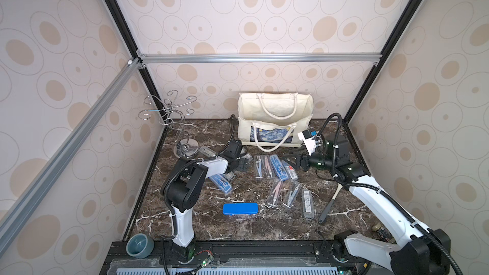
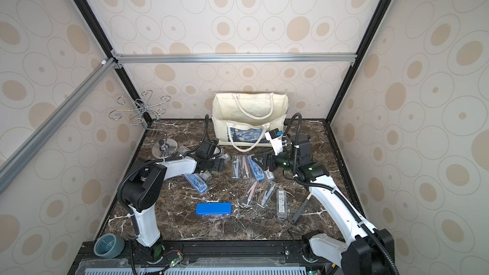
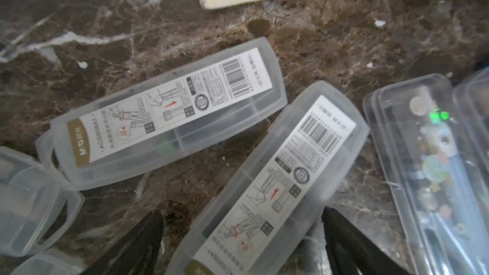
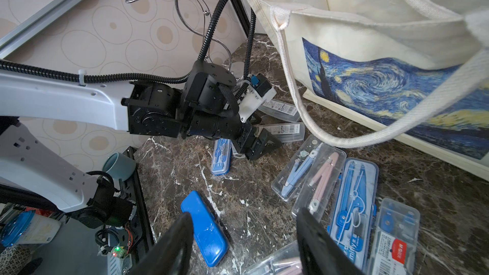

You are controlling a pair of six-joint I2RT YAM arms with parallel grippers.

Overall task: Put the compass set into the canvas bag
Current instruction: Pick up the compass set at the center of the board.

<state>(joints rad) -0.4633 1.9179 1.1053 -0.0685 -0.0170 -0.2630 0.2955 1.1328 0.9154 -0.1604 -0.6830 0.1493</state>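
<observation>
My released left hand (image 3: 242, 212) straddles a frosted plastic compass case (image 3: 277, 170) on the dark marble surface (image 3: 330, 35), near the cream canvas bag (image 1: 245, 132); I should centre it before clenching. My right hand (image 4: 243, 214) hangs unclenched, empty.

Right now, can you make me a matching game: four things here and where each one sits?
Things: 1 cream canvas bag with blue starry print; 2 solid blue oblong plastic case; 3 grey-green round cup; 4 silver wire hook stand.
Places: A front left corner; B back left corner; C back middle; D front middle.
Pairs: 1-C; 2-D; 3-A; 4-B.
</observation>
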